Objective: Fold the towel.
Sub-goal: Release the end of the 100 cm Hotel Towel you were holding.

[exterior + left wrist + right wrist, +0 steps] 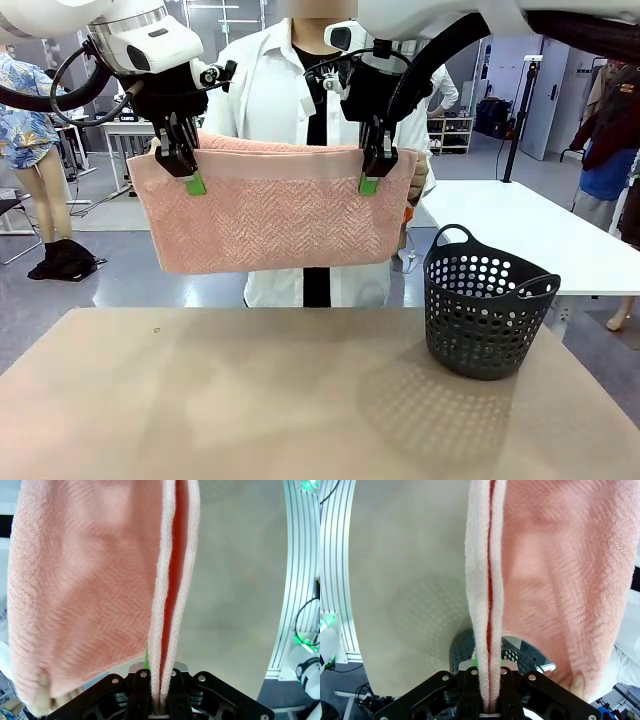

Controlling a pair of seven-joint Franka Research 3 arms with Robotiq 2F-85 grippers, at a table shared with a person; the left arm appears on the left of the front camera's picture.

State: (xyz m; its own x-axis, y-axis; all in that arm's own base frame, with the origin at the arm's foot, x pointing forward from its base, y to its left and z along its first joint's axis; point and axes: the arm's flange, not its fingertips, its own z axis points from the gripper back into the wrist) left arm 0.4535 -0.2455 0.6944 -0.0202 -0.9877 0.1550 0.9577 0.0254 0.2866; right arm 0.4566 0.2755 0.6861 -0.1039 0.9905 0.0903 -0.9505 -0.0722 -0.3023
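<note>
Front view: the light salmon-pink terry towel with herringbone weave (270, 215) hangs doubled in the air above the beige table (200, 400), up and left of the dark perforated plastic basket (487, 310). The left gripper (194, 180) and right gripper (369, 180) each clamp its top band, with two layers pinched between the fingers in both wrist views. A half-fold seems made. Next, I judge, both arms must stay still and open their grippers, to hand it to the person.

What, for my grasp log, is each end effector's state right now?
Left end effector: closed on the towel, at its top edge.
Right end effector: closed on the same top edge.
</note>
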